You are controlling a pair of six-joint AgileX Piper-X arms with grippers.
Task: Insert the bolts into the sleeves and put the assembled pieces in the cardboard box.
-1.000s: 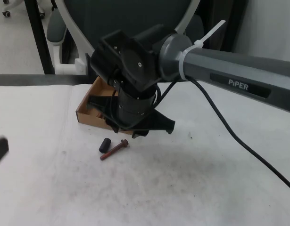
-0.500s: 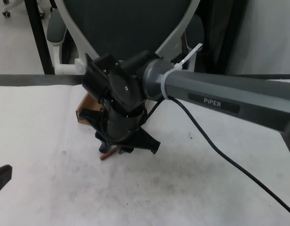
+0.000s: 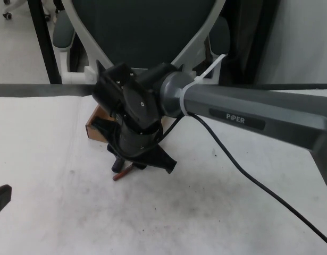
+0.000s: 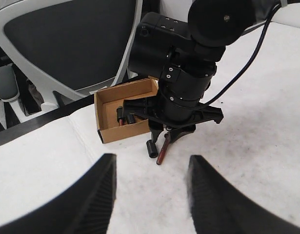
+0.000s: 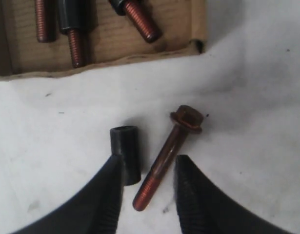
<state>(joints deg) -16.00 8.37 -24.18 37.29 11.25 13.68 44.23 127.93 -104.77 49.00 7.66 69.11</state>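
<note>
**Rust-brown bolt and black sleeve both under the R gripper**

Rusty bolt (image 5: 167, 158) lies flat on the white bench (image 5: 247, 161), head toward the cardboard box (image 5: 106, 58). The sleeve (image 5: 126, 153) is just beside it, not touching, also on its side. Neither is in the box yet, and they aren't joined.

Risk no. 1, as I read it: the right gripper (image 5: 149, 158) hangs over the pair w/ one finger (image 5: 110, 195) right at the sleeve's near end. Coming down from here, it could land on the sleeve and send it rolling. Risk no. 2: closing here could pinch both parts at once, or catch the bolt askew, since the shaft lies at a slant to the fingers.

Right gripper is approx. half open and holds nothing. Can't tell whether that finger brushes the sleeve.

Left gripper (image 4: 152, 161) is spread wide and empty, well back from the parts.
</note>
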